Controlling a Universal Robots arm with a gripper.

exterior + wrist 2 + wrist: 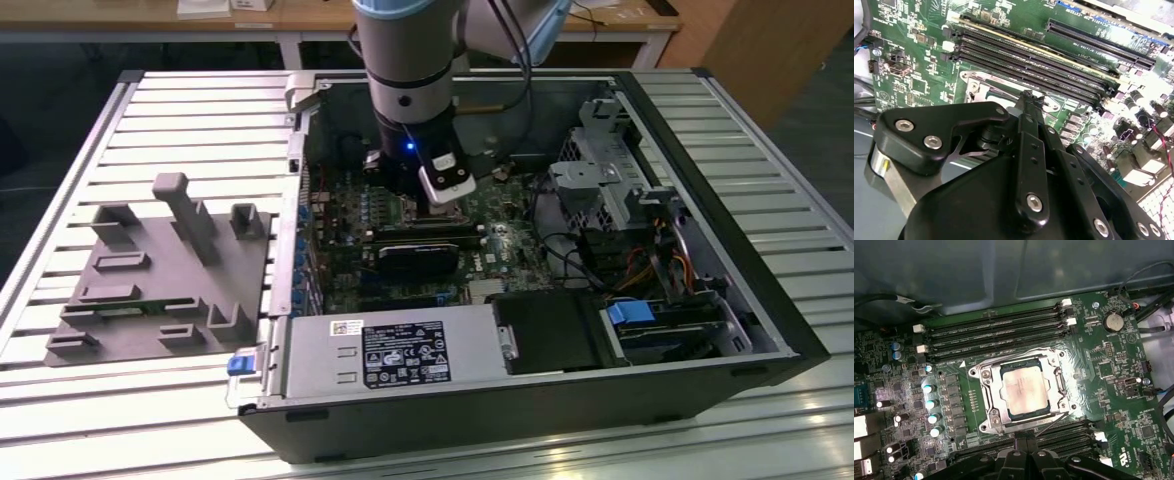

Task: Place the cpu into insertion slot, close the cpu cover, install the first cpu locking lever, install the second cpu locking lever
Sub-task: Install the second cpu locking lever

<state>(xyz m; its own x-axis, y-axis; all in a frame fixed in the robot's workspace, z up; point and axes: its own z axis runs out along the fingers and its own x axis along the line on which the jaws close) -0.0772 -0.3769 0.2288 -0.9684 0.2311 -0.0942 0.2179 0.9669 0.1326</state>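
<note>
**CPU seated, cover down, gripper low over the socket**

While you look at the first wrist view, note the cpu (1024, 394): silvery-grey top, sitting flat in the insertion slot (988, 412), w/ the cpu cover (1058, 390) lying closed around it so the chip shows thru the square cutout. Thin metal levers run along the frame edges; whether each is hooked under its catch, can't tell.

Gripper (1025, 450) pokes into that view at the edge nearest the socket, just beside the lower RAM slots (1064, 432). In the second wrist view you see the gripper (1029, 102) from behind: black linkage, fingers drawn in close w/ the tips together, nothing visibly b/w them. Tips point at the socket frame edge (979, 82), right beside the long memory slots (1034, 65). Contact w/ the frame or a lever: can't tell.

Exterior view: arm comes straight down into the open PC case (694, 330), gripper (424, 215) low over the motherboard (514, 245) mid-case. Grey power supply (387, 355) sits at the near wall, drive bays (601, 190) toward the exterior view's right. Grey fixture tray (160, 270) lies on the slatted table (80, 130), outside the case on the exterior view's left, well apart from the arm.
</note>
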